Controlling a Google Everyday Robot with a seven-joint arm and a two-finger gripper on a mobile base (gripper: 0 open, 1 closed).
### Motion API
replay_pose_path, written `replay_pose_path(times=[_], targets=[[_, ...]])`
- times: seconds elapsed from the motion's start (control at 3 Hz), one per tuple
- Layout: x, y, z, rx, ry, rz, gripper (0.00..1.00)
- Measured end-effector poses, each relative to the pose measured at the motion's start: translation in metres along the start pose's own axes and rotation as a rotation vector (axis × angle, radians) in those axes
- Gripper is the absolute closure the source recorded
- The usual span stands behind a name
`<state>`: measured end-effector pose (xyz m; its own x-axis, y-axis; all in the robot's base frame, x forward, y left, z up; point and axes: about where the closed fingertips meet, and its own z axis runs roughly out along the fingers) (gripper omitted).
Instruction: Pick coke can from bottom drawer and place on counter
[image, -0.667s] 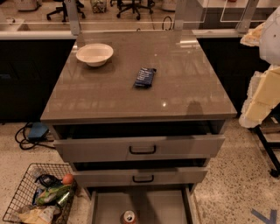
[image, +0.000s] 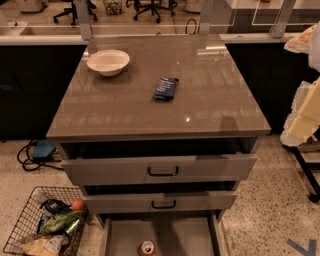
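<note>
Counter (image: 215, 107): bowl (image: 108, 61), packet (image: 165, 88) | coke can (image: 146, 248) in bottom drawer (image: 182, 234) | jaws far right, state unclear

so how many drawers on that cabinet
3, stacked under the counter: top drawer and middle drawer slightly open, bottom drawer pulled out holding the coke can. Claw partly visible; pale arm at right edge.

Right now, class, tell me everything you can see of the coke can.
The coke can stands upright on the grey floor of the open bottom drawer, apart from its side walls. Seen from above: silver top, red-orange side, partly cut by the picture's edge. The hand is at the far right, clear of it.
</note>
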<state>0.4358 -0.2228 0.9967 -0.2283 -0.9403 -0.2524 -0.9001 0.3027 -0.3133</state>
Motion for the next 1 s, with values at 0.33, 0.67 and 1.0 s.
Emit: replay_pose_path(times=[0.33,0.67,1.0], targets=[[0.034,0.008,0.014,-0.003,-0.062,0.056,0.00],[0.076,0.029,0.043,0.014,-0.181,0.123,0.00],[0.113,0.054,0.077,0.032,-0.324,0.186,0.00]])
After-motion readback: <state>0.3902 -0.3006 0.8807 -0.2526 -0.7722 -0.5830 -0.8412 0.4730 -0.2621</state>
